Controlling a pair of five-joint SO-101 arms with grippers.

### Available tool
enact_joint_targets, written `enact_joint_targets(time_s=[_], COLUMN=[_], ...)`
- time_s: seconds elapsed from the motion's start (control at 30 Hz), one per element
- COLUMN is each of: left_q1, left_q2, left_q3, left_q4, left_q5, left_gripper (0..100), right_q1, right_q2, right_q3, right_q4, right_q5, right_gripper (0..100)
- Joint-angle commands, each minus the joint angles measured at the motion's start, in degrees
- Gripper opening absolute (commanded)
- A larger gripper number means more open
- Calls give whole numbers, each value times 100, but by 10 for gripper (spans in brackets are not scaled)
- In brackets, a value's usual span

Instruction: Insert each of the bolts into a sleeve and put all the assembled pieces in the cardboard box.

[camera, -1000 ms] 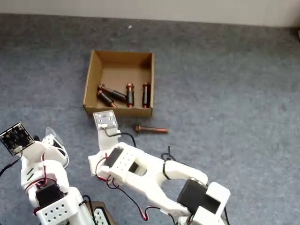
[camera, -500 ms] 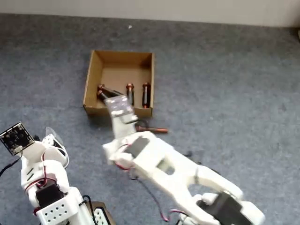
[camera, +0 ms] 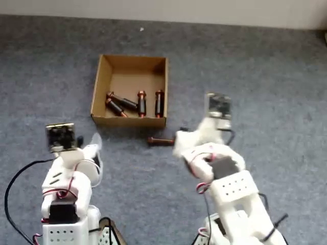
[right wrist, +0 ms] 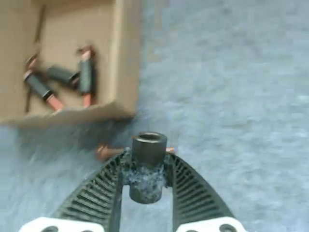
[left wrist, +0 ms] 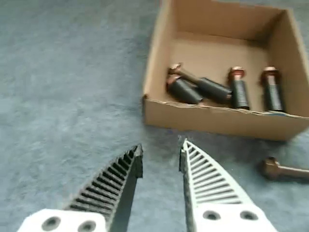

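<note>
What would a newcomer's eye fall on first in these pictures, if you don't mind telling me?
Probably the dark sleeve clamped in the right gripper, held above the grey carpet near a loose copper bolt. Next, the cardboard box beyond it, with four assembled pieces lying inside. The left gripper hangs open in front of the box.

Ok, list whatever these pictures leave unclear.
Left wrist view: the loose bolt is cut off by the picture's edge.
Right wrist view: the sleeve in the right pincer hides that bolt's middle.
High view: the right arm covers the bolt's far end.
</note>
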Motion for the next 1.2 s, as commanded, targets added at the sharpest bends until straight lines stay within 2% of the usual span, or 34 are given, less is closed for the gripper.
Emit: enact_joint_targets(time_s=[0.0,0.13,0.3,0.37,0.6,0.7,0.77,0.87,0.97,1.03,1.17], left_q1=[734,1402,2070,2237,2870,3108,3160,3134,3187,3266,3363], left_q2=[22,119,1305,2062,4699,5815,6536,7433,8136,8470,8866], left_q3=[-435,-488,-1191,-1719,-3275,-3864,-4171,-4435,-4752,-4954,-5226], left_q4=[62,53,26,35,26,-88,-466,-958,-1081,-1081,-1073], left_q5=[-62,-62,-35,-9,1081,1187,1196,1196,1204,1618,3859], left_gripper=[145,145,143,140,139,71,2,15,6,7,8], right_q1=[971,1701,1912,1938,2114,2114,2114,2141,2220,2237,2237], right_q2=[-286,-286,-286,-286,-286,-286,-286,-286,-286,-286,-295], right_q3=[119,760,1473,1578,1640,1640,1640,1640,1613,1604,1596], right_q4=[-365,-1490,-2422,-2563,-2818,-2818,-2818,-2818,-2818,-2818,-2818], right_q5=[44,35,35,35,26,26,26,26,26,26,26], right_gripper=[5,5,5,5,5,5,5,5,5,5,5])
